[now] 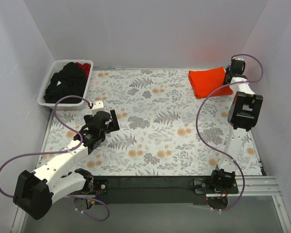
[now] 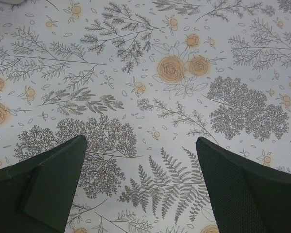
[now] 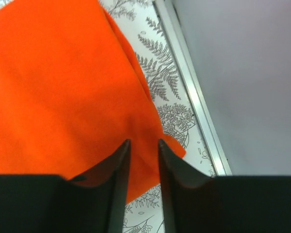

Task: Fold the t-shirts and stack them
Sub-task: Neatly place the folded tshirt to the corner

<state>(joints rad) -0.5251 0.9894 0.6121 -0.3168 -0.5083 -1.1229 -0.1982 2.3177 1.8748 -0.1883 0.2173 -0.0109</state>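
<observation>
Orange cloth shirt folded rectangular; right pincer narrowly parted above edge.

Closed in on three sides by plain, pale walls: back wall, left wall, right wall, all smooth and of a light grey-white tone. Between them, a bench under a pale cover, printed all over with grey ferns, leafy twigs and small orange flowers. Along the right edge of the bench, a narrow metal strip, just beside the foot of the right wall. At the near edge, a dark plate, and next to it on the right, silver rails. Lit softly and evenly, with only faint shadows on the cover.
</observation>
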